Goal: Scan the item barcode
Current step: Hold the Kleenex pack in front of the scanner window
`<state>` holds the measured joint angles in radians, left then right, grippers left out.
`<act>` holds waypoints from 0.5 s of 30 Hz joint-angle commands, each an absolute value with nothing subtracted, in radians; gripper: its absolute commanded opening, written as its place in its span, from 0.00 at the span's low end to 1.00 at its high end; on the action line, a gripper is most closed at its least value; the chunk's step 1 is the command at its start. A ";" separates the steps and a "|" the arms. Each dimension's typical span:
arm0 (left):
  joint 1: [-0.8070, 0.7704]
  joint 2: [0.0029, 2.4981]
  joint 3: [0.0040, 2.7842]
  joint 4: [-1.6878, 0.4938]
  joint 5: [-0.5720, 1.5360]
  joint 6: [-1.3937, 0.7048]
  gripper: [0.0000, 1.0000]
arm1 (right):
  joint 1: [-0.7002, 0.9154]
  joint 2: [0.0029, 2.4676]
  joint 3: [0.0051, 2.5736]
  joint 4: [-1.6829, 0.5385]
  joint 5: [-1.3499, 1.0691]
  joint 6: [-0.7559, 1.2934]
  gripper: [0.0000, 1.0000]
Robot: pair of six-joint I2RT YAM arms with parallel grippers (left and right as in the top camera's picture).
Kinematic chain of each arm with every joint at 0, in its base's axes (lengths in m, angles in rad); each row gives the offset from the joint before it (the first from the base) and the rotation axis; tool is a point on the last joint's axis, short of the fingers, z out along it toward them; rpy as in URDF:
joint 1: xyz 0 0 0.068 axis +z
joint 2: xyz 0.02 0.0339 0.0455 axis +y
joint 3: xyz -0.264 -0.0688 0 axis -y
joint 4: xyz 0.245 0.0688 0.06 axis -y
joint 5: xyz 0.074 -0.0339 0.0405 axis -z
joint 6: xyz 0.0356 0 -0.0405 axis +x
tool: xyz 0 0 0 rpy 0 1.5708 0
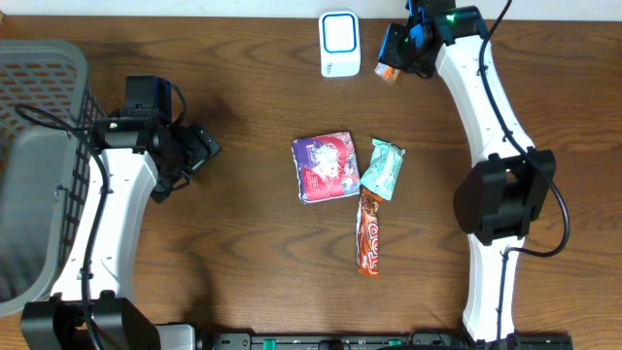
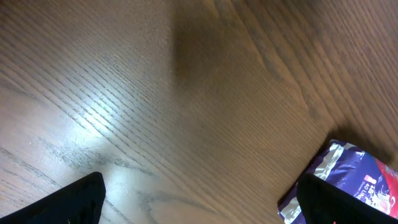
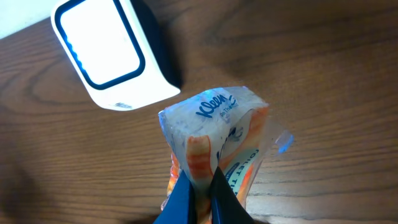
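My right gripper (image 3: pixel 202 186) is shut on a white and orange Kleenex tissue pack (image 3: pixel 217 134), pinching its wrapper above the table. The pack (image 1: pixel 389 72) hangs just right of the white barcode scanner (image 1: pixel 340 44), whose blue-rimmed window (image 3: pixel 99 46) faces up at the top left of the right wrist view. My left gripper (image 2: pixel 199 202) is open over bare wood at the left of the table (image 1: pixel 199 148), its black fingers (image 2: pixel 74 202) wide apart. A purple snack packet (image 2: pixel 357 177) lies at its right finger.
A purple and red packet (image 1: pixel 326 168), a teal wrapper (image 1: pixel 383 168) and an orange-brown bar (image 1: pixel 368 231) lie mid-table. A grey basket (image 1: pixel 39 165) stands at the left edge. The table's back edge runs just behind the scanner.
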<state>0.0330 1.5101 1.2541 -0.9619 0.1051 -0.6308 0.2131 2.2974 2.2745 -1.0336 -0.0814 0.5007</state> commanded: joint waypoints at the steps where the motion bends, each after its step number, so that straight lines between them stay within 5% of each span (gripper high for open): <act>1: 0.038 1.507 1.254 -0.964 0.095 -0.625 0.98 | 0.216 2.286 2.274 -1.033 -0.058 0.519 0.01; 15: 0.038 1.507 1.254 -0.964 0.095 -0.625 0.98 | 0.220 2.286 2.274 -1.038 -0.121 0.499 0.01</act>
<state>0.0330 1.5101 1.2541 -0.9619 0.1051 -0.6308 0.2127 2.2974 2.2745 -1.0470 -0.1089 0.5079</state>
